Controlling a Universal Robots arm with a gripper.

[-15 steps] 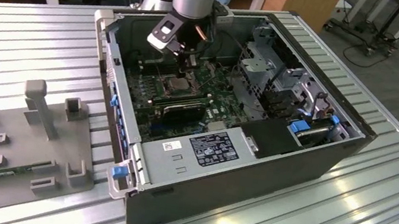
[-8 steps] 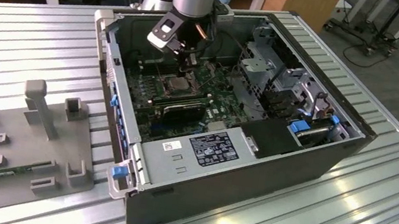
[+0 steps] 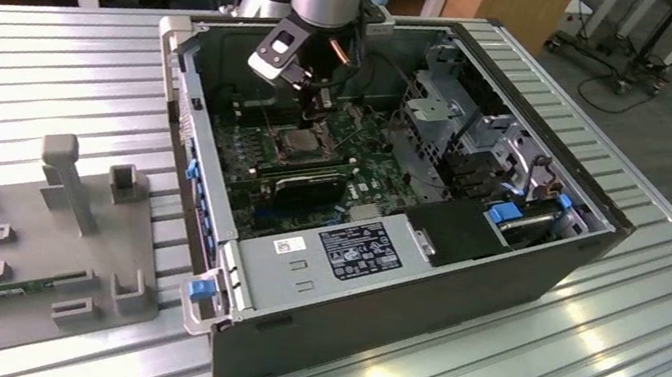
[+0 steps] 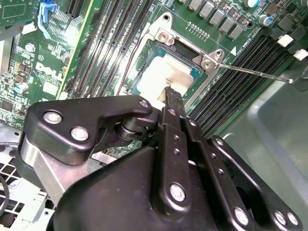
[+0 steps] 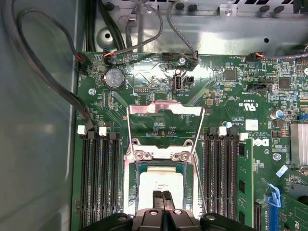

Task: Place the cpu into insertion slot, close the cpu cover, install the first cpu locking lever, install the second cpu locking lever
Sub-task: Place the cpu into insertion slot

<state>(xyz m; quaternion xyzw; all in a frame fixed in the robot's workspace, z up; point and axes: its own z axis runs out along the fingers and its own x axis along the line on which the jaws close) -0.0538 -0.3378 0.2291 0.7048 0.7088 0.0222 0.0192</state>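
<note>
Black end effector (image 5: 162, 198), tips pressed together, meets the pale cpu (image 5: 161, 180) lying in the socket (image 5: 188, 187); beyond the socket the cover (image 5: 166, 109) stands open. Pressing off-centre could tilt the cpu, seating it crooked there.

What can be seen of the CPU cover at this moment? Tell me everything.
In the first wrist view the cover is a thin, shiny, silvery metal frame with a large square window. The green board shows through that window. The cover is swung open, away from the chip, and hinged next to it by two screwed tabs. The chip lies uncovered. The gripper is at the chip and does not touch the cover.
</note>
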